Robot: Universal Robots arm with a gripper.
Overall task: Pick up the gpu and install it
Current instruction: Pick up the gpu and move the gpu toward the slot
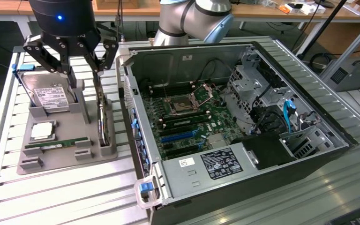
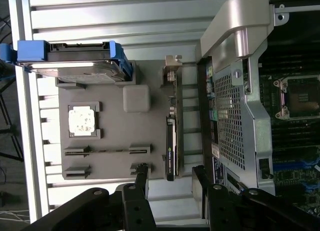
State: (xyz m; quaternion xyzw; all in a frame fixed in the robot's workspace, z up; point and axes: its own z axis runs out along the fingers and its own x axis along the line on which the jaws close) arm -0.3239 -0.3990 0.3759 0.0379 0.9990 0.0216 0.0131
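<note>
The pincer (image 1: 85, 77), spread wide, hovers over the gpu (image 1: 103, 126) standing edgewise in its grey holder (image 1: 67, 133); a skewed descent risks clipping the adjacent computer case (image 1: 137, 117).

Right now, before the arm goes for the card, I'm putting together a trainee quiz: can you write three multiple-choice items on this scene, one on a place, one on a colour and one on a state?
1. Where is the gpu?
A. standing on edge in the gray holder beside the computer case
B. plugged in inside the case
C. held by the gripper

2. What colour are the rails on the hard drive?
A. red
B. blue
C. yellow

3. How is the gripper?
A. shut on the gpu
B. shut on the hard drive
C. open over the gpu, holding nothing

Answers: 1 A, the card stands in a slot of the holder. 2 B, blue shows at both ends of the drive. 3 C, the fingers are spread either side of the card and apart from it.
</note>
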